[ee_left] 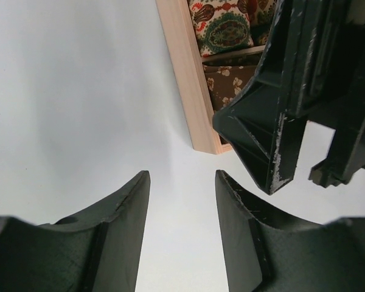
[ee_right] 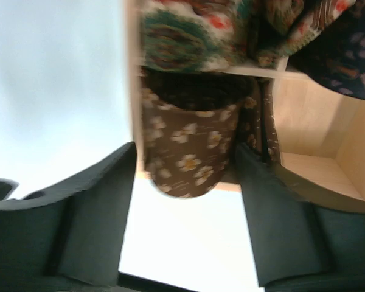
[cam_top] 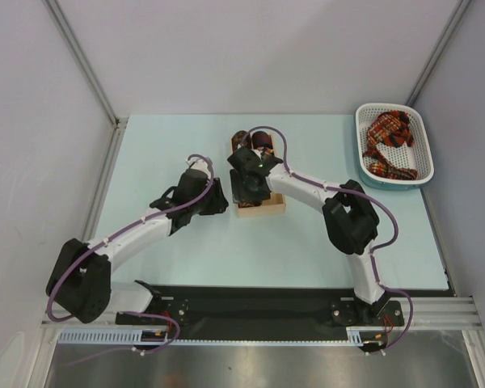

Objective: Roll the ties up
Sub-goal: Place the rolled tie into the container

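A brown tie with small pale flowers sits rolled in the near left compartment of the light wooden box and bulges over its front wall. My right gripper hangs open just in front of that roll, its fingers apart from the fabric. A rolled green and red patterned tie fills the compartment behind, with a dark one beside it. My left gripper is open over bare table by the box's left front corner, with nothing between its fingers. Red plaid ties lie in the white basket.
The box stands mid-table under my right gripper, with my left gripper close on its left. In the left wrist view the right gripper's black body crowds the box. The basket is at the back right edge.
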Robot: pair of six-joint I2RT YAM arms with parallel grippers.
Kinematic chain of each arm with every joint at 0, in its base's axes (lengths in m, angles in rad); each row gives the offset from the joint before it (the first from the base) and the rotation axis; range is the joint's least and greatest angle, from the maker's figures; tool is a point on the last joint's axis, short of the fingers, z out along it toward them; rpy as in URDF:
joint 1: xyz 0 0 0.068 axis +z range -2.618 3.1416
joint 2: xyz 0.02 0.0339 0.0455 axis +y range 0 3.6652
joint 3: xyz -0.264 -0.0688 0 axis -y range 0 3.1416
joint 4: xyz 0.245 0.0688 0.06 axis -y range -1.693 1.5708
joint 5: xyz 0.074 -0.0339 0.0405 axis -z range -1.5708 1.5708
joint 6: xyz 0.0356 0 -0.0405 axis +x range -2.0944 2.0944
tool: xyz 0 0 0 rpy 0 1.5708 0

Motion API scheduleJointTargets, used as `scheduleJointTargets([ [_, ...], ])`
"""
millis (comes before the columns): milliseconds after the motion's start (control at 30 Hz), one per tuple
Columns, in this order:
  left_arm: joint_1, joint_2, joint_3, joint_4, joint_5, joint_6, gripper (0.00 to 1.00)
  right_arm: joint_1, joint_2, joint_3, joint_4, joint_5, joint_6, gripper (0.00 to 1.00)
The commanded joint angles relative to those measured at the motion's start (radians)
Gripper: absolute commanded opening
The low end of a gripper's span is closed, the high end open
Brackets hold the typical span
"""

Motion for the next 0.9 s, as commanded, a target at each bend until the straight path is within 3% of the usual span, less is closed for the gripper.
scheduleJointTargets([
  [0,0.007,-0.049,0.043,-0.002,-0.018,0.021,0.53,0.013,-0.087,0.087,-0.017,0.026,-0.026,0.73],
  [300,0.027,-0.144,-0.021,0.049,-0.016,0.004,0.57,0.015,-0.254,0.023,0.069,0.037,-0.054,0.83],
  [367,0.028,-0.202,-0.062,0.064,-0.031,0.009,0.65,0.013,-0.373,-0.109,0.165,0.078,-0.08,0.91],
  [433,0.028,-0.259,-0.119,0.087,-0.047,0.018,0.81,0.016,-0.464,-0.23,0.292,0.115,-0.106,1.0],
  [533,0.027,-0.385,-0.216,0.128,-0.056,0.027,1.0,0.003,-0.662,-0.474,0.426,0.16,-0.15,1.0],
  [667,0.025,-0.552,-0.338,0.164,-0.045,0.052,1.0,-0.04,-0.852,-0.763,0.506,0.181,-0.172,1.0],
  [867,0.025,-0.804,-0.518,0.202,-0.035,0.07,1.0,-0.073,-1.171,-1.057,0.62,0.293,-0.164,1.0],
])
